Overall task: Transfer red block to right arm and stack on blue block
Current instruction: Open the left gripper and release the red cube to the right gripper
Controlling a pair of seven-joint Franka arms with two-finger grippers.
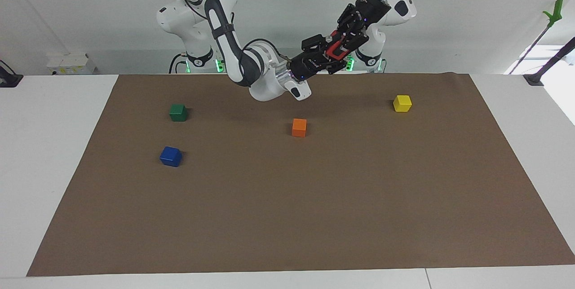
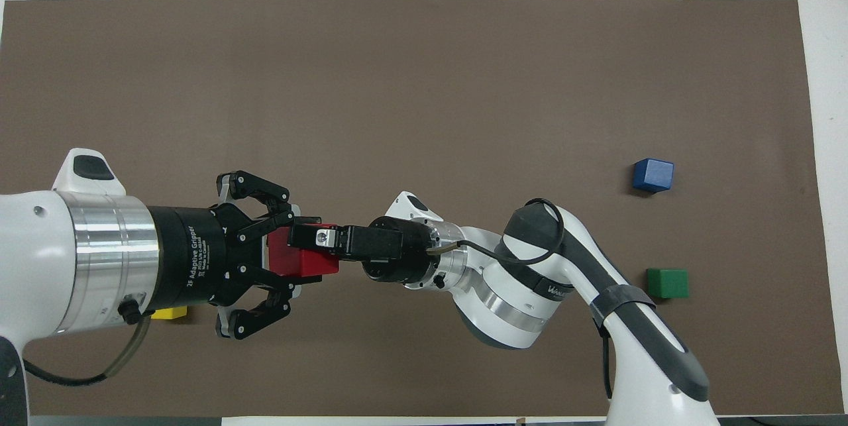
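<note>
Clearly the handover is the step in hand: the red block [image 2: 306, 262] hangs in mid-air over the worktop [image 2: 424, 81], between the two end effectors. The left end effector [image 2: 281, 260] still has its fingers closed on the block, while the right end effector [image 2: 317, 240] looks clamped on it (judging mainly by the overhead view). Next, I judge, the left arm backs away — then the right arm carries the block toward the blue block [image 2: 652, 175], at about two o'clock from the handover in the overhead view, and lowers it squarely on top.
</note>
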